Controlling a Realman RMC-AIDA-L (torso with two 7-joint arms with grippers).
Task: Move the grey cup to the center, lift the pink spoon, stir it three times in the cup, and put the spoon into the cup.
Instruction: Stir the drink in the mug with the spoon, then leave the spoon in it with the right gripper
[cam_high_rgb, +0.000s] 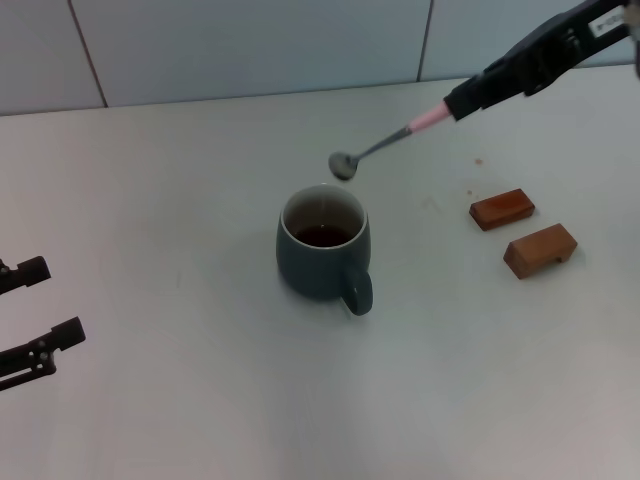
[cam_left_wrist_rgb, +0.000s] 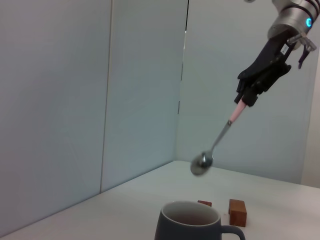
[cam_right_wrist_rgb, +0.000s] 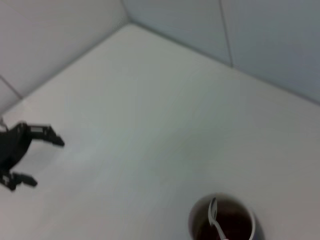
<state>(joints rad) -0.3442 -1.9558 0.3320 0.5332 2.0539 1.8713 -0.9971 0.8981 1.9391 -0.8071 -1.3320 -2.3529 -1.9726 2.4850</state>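
The grey cup (cam_high_rgb: 322, 255) stands upright mid-table with dark liquid inside, its handle toward me. My right gripper (cam_high_rgb: 458, 104) is shut on the pink handle of the pink spoon (cam_high_rgb: 385, 145). It holds the spoon slanted in the air, with the silver bowl hanging just above and behind the cup's rim. The left wrist view shows the spoon (cam_left_wrist_rgb: 215, 146) above the cup (cam_left_wrist_rgb: 192, 225) and clear of it, held by the right gripper (cam_left_wrist_rgb: 246, 99). In the right wrist view the spoon (cam_right_wrist_rgb: 214, 219) shows over the cup (cam_right_wrist_rgb: 194, 222). My left gripper (cam_high_rgb: 62, 300) is open and empty at the table's left edge.
Two brown wooden blocks (cam_high_rgb: 502, 209) (cam_high_rgb: 540, 250) lie on the table to the right of the cup, under the right arm. A tiled wall runs along the back of the table. The left gripper (cam_right_wrist_rgb: 48, 163) also shows in the right wrist view.
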